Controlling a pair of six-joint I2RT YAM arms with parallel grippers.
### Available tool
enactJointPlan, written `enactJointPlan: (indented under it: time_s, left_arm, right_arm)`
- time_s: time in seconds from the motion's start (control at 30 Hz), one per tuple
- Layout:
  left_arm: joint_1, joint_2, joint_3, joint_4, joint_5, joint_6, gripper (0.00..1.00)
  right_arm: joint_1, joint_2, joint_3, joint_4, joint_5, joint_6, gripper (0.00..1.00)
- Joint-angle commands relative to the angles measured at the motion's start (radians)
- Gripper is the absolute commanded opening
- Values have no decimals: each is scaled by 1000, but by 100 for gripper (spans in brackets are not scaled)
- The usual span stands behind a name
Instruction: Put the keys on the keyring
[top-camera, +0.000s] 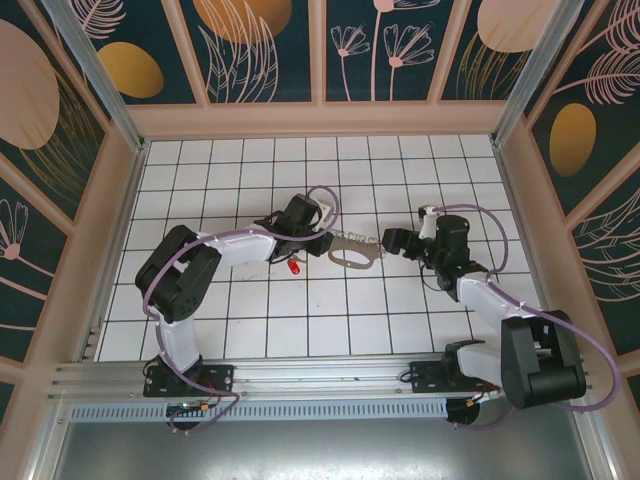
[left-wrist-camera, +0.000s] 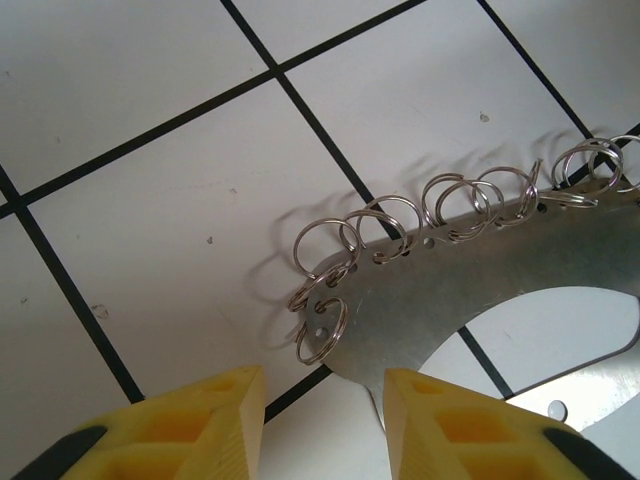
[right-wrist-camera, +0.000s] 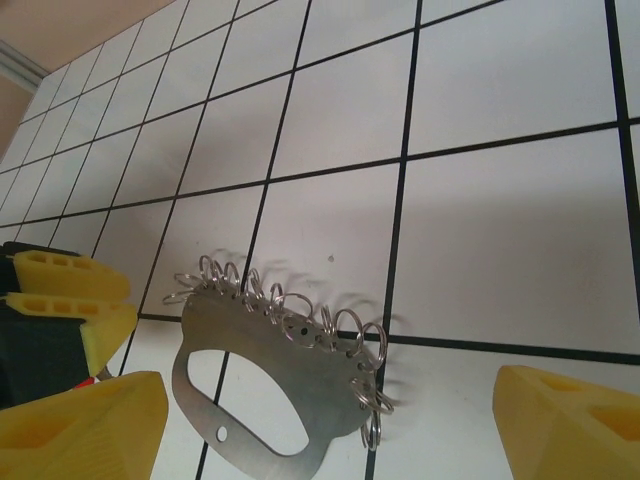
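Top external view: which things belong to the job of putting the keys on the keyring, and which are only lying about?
Belong to the job: keyring; red-headed key; left gripper; right gripper.
Only surroundings: tiled table; patterned walls.

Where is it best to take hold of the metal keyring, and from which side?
The keyring lies flat and thin, with small rings crowding one long edge. So likely pinch its plain rounded end, coming from the left, where the left tool stands.
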Motion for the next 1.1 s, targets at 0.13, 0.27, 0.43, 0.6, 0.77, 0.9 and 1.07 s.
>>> enactJointPlan:
  time_s: [0.13, 0.27, 0.43, 0.6, 0.77, 0.9, 1.07]
  left_arm:
    - [-16, 57, 58, -19, -49, 52, 33]
    - [-20, 80, 82, -42, -57, 64, 29]
    - [-24, 91, 97, -56, -64, 73, 24]
    - [-29, 103, 105, -60, -61, 78, 22]
    - [-32, 118, 121, -65, -74, 84, 25]
    - [-34, 135, 138, -74, -83, 96, 25]
    - [-40, 147, 142, -81, -91, 103, 21]
  right_arm:
    - [8, 51, 45, 4, -9, -19, 86]
    - [5, 48, 51, -3, -1, -25, 87]
    - [2, 42, 52, -5, 4, -30, 87]
    - [-1, 37, 55, -11, 3, -34, 87]
    - [-5, 23, 61, -19, 8, -41, 87]
    - [-7, 17, 60, -19, 9, -41, 87]
    - [-13, 10, 58, -25, 14, -49, 87]
